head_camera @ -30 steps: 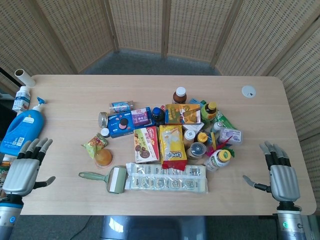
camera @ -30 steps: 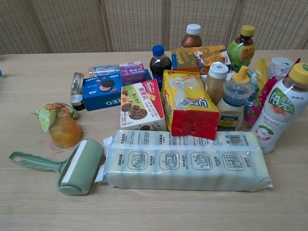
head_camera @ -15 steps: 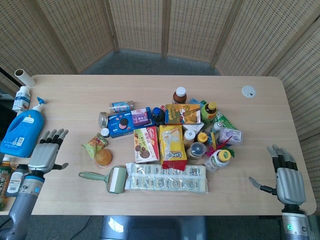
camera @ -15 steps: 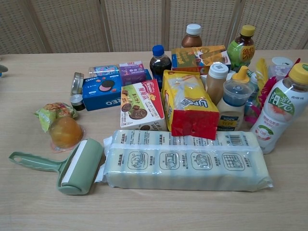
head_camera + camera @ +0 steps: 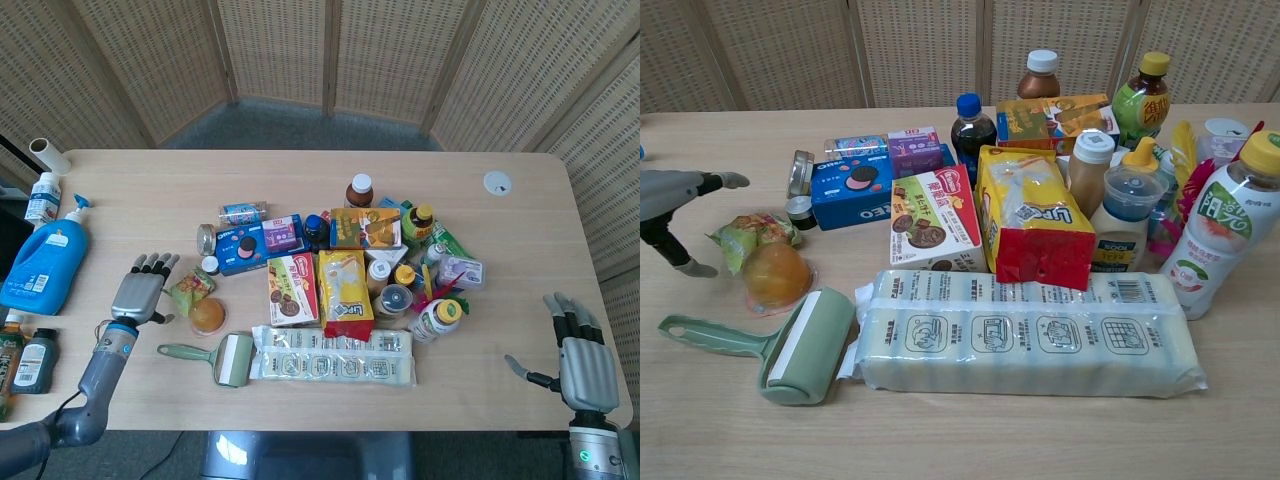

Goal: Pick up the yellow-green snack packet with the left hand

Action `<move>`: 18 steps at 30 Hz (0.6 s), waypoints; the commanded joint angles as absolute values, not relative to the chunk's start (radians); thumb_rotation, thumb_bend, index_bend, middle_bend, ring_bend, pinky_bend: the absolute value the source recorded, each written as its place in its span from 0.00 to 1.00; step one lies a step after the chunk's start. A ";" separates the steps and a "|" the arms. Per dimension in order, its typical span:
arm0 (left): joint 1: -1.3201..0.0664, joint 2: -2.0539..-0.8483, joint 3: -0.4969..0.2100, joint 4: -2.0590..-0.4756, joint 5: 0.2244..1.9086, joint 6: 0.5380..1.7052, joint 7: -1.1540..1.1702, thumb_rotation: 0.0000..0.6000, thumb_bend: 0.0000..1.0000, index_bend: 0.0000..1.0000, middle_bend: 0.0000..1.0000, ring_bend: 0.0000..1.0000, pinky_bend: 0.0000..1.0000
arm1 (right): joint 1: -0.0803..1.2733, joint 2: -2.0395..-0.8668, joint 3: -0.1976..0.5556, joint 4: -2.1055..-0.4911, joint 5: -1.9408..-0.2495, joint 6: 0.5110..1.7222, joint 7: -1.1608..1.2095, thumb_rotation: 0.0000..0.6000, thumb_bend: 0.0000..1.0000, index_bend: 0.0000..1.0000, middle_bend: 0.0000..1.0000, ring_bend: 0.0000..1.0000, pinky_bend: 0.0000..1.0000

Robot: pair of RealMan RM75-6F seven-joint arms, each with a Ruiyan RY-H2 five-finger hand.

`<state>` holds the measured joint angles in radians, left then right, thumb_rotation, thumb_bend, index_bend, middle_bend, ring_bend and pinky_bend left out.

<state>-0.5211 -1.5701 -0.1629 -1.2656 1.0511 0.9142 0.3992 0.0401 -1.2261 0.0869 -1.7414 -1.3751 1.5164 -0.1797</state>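
Note:
The yellow-green snack packet (image 5: 188, 289) (image 5: 752, 235) lies crumpled on the table at the left edge of the pile, just behind an orange jelly cup (image 5: 207, 317) (image 5: 775, 275). My left hand (image 5: 139, 291) (image 5: 672, 203) hovers right beside the packet on its left, fingers spread and holding nothing. My right hand (image 5: 580, 361) is at the table's front right corner, fingers apart and empty; the chest view does not show it.
A green lint roller (image 5: 218, 358) (image 5: 790, 345) and a long white packet (image 5: 335, 356) lie in front. Boxes and bottles crowd the middle. A blue detergent jug (image 5: 42, 262) and small bottles (image 5: 38, 196) stand at the left edge.
My left hand has travelled right from the table's left edge to beside the snack packet, entering the chest view. My right hand drew back slightly toward the front right corner.

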 commanded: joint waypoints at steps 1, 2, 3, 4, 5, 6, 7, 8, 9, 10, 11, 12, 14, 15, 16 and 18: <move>-0.552 -1.629 -0.178 -1.201 1.057 0.905 0.361 1.00 0.00 0.07 0.03 0.09 0.00 | 0.037 -1.223 0.087 -1.744 -1.374 1.516 -0.174 0.65 0.15 0.00 0.00 0.00 0.00; -0.554 -1.641 -0.179 -1.186 1.065 0.911 0.348 1.00 0.00 0.17 0.14 0.24 0.00 | 0.036 -1.222 0.086 -1.744 -1.374 1.517 -0.174 0.65 0.15 0.00 0.00 0.00 0.00; -0.557 -1.653 -0.179 -1.167 1.074 0.917 0.336 1.00 0.00 0.24 0.22 0.33 0.00 | 0.033 -1.221 0.086 -1.744 -1.373 1.520 -0.173 0.65 0.15 0.00 0.00 0.00 0.00; -0.558 -1.661 -0.177 -1.154 1.081 0.921 0.329 1.00 0.00 0.34 0.37 0.44 0.00 | 0.031 -1.220 0.086 -1.743 -1.372 1.521 -0.171 0.65 0.15 0.00 0.00 0.00 0.00; -0.559 -1.668 -0.175 -1.142 1.085 0.923 0.322 1.00 0.00 0.42 0.48 0.51 0.00 | 0.030 -1.219 0.086 -1.742 -1.371 1.522 -0.170 0.66 0.15 0.00 0.00 0.00 0.00; -0.561 -1.677 -0.174 -1.127 1.086 0.921 0.317 1.00 0.00 0.45 0.52 0.52 0.00 | 0.028 -1.218 0.086 -1.741 -1.369 1.521 -0.168 0.66 0.15 0.00 0.00 0.00 0.00; -0.562 -1.682 -0.173 -1.119 1.084 0.918 0.314 1.00 0.00 0.47 0.57 0.55 0.00 | 0.027 -1.218 0.086 -1.741 -1.368 1.520 -0.167 0.65 0.15 0.00 0.00 0.00 0.00; -0.563 -1.687 -0.174 -1.112 1.083 0.917 0.309 1.00 0.00 0.49 0.62 0.59 0.00 | 0.027 -1.217 0.086 -1.741 -1.368 1.519 -0.165 0.66 0.15 0.00 0.00 0.00 0.00; -0.564 -1.693 -0.174 -1.104 1.086 0.920 0.302 1.00 0.00 0.51 0.66 0.62 0.00 | 0.027 -1.218 0.086 -1.741 -1.369 1.519 -0.163 0.66 0.15 0.00 0.00 0.00 0.00; -0.564 -1.698 -0.174 -1.098 1.089 0.925 0.297 1.00 0.00 0.55 0.72 0.69 0.00 | 0.028 -1.219 0.087 -1.741 -1.371 1.519 -0.162 0.66 0.15 0.00 0.00 0.00 0.00; -0.563 -1.702 -0.174 -1.091 1.092 0.931 0.294 1.00 0.00 0.59 0.79 0.76 0.00 | 0.028 -1.220 0.087 -1.740 -1.373 1.518 -0.161 0.66 0.15 0.00 0.00 0.00 0.00; -0.562 -1.707 -0.175 -1.083 1.098 0.941 0.288 1.00 0.00 0.61 0.81 0.79 0.00 | 0.029 -1.222 0.088 -1.740 -1.373 1.517 -0.160 0.66 0.15 0.00 0.00 0.00 0.00; -0.560 -1.709 -0.177 -1.077 1.111 0.960 0.270 1.00 0.00 0.64 0.86 0.84 0.00 | 0.030 -1.223 0.089 -1.741 -1.374 1.516 -0.163 0.65 0.15 0.00 0.00 0.00 0.00; -0.556 -1.705 -0.181 -1.082 1.120 0.973 0.252 1.00 0.00 0.64 0.86 0.84 0.00 | 0.031 -1.222 0.090 -1.742 -1.375 1.515 -0.164 0.65 0.15 0.00 0.00 0.00 0.00; -0.552 -1.698 -0.184 -1.089 1.128 0.985 0.237 1.00 0.00 0.64 0.86 0.85 0.00 | 0.032 -1.222 0.090 -1.743 -1.377 1.515 -0.164 0.66 0.15 0.00 0.00 0.00 0.00; -0.539 -1.673 -0.192 -1.124 1.144 1.018 0.201 1.00 0.00 0.64 0.86 0.85 0.00 | 0.032 -1.220 0.092 -1.745 -1.379 1.515 -0.165 0.66 0.15 0.00 0.00 0.00 0.00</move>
<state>-0.5516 -1.6943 -0.1832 -1.0955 1.1258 0.9883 0.2322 0.0321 -1.2204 0.0915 -1.7446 -1.3784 1.5151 -0.1648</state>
